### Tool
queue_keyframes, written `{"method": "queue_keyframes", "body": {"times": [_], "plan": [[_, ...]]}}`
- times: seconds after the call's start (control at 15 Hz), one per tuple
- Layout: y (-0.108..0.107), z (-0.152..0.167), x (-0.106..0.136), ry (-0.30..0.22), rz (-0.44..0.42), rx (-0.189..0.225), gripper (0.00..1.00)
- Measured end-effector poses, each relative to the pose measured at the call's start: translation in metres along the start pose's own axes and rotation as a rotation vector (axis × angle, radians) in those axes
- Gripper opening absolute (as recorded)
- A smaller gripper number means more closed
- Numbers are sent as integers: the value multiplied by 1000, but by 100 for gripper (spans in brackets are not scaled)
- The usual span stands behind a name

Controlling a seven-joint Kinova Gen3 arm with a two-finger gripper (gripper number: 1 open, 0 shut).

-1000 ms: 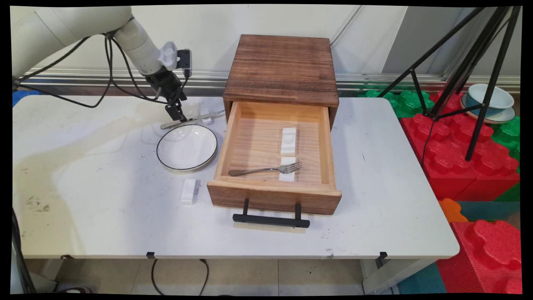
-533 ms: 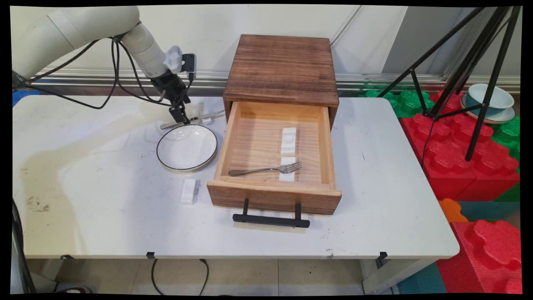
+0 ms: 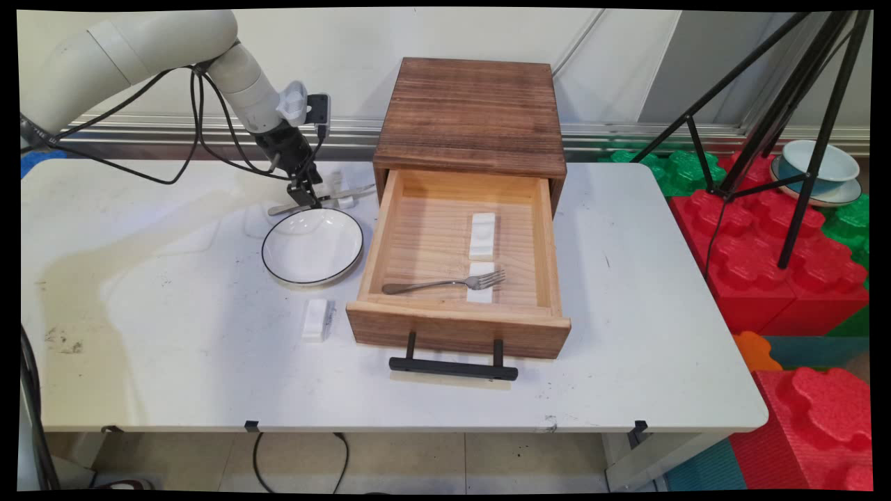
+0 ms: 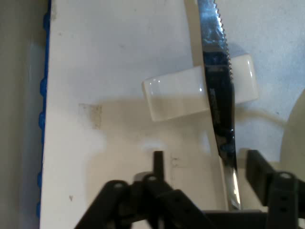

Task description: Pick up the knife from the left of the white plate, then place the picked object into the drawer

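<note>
Since a second ago my gripper [image 3: 304, 202] has slid right along the knife [image 4: 220, 109] and sits low over it, fingers [image 4: 158, 163] spread wide with the blade between them, not yet clamped. That knife lies across a small white rest [image 4: 190, 93] on the table [image 3: 174, 348], just behind the plate [image 3: 312, 245] and left of the open drawer [image 3: 459, 268].
</note>
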Motion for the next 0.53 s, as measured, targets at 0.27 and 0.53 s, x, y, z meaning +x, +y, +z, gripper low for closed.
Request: {"method": "queue_keyframes", "body": {"times": [0.27,0.53], "plan": [[0,2,0,2,-7,-6,0],[0,1,-1,4,-17,-11,0]]}}
